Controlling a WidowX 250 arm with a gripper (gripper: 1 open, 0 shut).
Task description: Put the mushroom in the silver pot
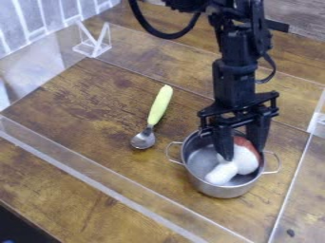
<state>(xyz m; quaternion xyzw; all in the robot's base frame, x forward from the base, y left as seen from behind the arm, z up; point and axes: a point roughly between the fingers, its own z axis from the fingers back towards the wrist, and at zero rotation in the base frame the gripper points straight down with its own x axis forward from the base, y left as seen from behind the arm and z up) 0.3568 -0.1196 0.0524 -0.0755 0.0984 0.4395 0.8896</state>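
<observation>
Inside the silver pot (200, 177) lies the mushroom (229, 169), white stem toward the near side and reddish cap at the far wall, so the placing looks done. Above it the gripper (237, 144) hangs with fingers spread, holding nothing; only withdrawing remains. Nearby lies a spoon (152, 118). No writing is readable.
</observation>
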